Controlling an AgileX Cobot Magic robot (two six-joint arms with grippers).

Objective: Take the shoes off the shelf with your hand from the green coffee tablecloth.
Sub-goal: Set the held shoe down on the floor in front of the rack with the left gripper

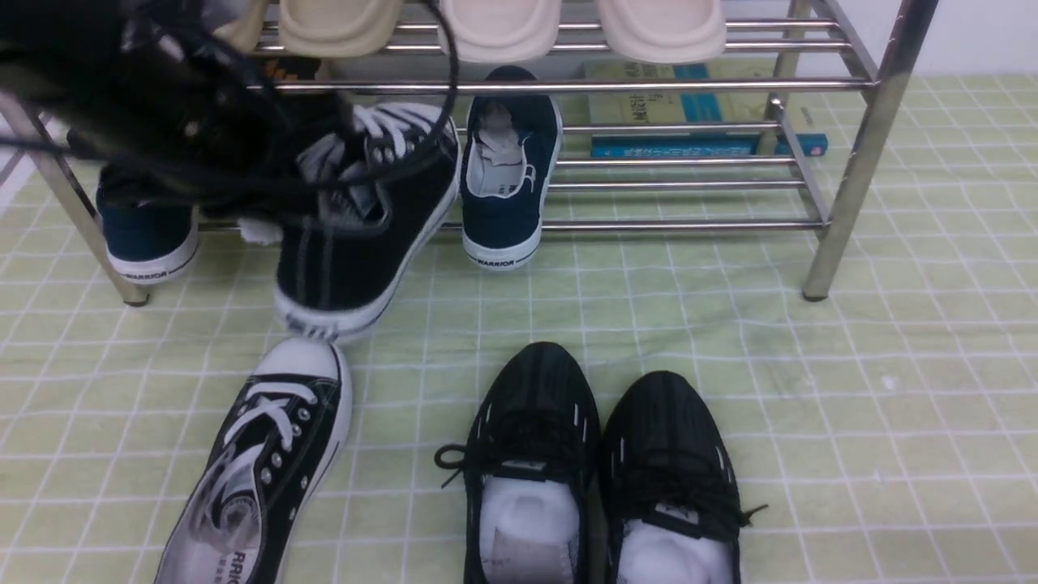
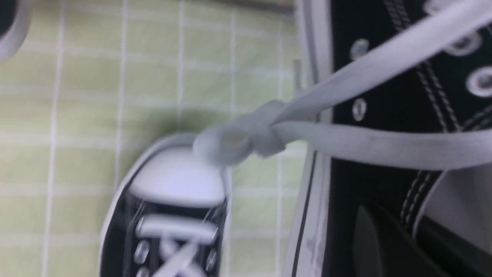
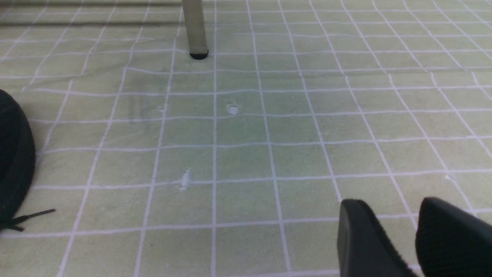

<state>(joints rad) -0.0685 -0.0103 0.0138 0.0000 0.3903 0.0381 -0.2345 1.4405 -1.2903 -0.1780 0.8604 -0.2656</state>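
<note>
Now, left gripper (image 1: 312,182) clamped on sneaker (image 1: 357,259) at shelf (image 1: 862,162) edge (heel overhanging), bare tablecloth (image 1: 892,389) rightward.

At the upper left of the frame the left gripper (image 1: 276,195), bulky and black with cables looping off it, is clamped at the opening of a black canvas sneaker (image 1: 365,251) (its white-soled heel juts past the front rail of the chrome shelf (image 1: 864,162), above the green checked cloth (image 1: 811,405)). The second sneaker (image 1: 268,454) lies on the cloth at lower left, beside two black mesh trainers (image 1: 535,405). Navy slip-ons (image 1: 507,178) sit on the lower tier.
</note>
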